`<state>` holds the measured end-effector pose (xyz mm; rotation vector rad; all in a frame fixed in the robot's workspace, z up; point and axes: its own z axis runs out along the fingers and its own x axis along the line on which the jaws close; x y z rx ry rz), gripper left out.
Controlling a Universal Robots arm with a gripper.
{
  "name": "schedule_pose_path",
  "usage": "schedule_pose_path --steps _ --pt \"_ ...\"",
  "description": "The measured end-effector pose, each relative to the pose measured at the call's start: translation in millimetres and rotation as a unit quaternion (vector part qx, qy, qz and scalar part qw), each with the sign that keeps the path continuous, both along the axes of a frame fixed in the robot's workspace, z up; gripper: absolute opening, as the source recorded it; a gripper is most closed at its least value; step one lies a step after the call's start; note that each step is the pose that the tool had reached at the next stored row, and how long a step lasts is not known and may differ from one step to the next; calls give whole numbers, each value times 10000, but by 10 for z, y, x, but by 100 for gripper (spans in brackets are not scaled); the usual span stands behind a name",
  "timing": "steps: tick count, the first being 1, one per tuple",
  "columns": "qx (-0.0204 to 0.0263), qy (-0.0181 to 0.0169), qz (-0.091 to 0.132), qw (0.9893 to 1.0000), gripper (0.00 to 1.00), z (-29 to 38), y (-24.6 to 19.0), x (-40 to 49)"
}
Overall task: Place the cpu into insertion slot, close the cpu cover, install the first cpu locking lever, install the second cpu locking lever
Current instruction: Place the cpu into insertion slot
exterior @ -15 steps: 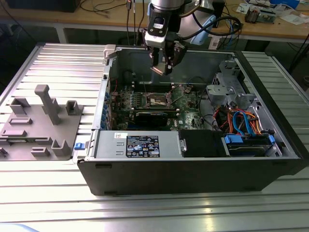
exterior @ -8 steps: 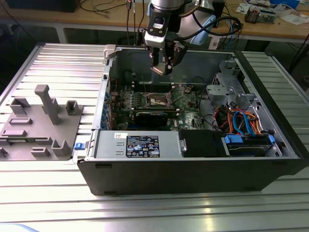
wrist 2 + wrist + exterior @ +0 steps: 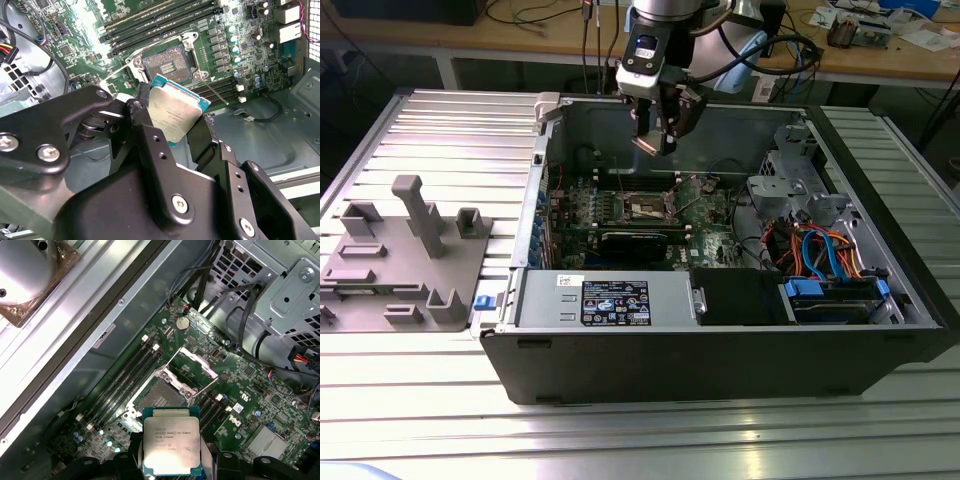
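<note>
Over open computer case [image 3: 720, 365], gripper [image 3: 653, 140] tight on cpu [image 3: 170, 440], its edges partly hidden.

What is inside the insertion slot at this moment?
Bare dark contacts, no chip, in the insertion slot. The cpu, clamped in the gripper, hides one edge of the slot.

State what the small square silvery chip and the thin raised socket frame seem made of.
The small square silvery chip: likely metal lid, matte brushed sheen, on a green board edge. The thin raised socket frame: probably stamped steel, bright glints.
</note>
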<state>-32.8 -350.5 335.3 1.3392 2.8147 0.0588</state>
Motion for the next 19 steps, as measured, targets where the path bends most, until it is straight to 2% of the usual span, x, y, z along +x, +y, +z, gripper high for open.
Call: schedule_pose_path --steps 19 --pt "0 0 -104 9999 54 0 0 0"
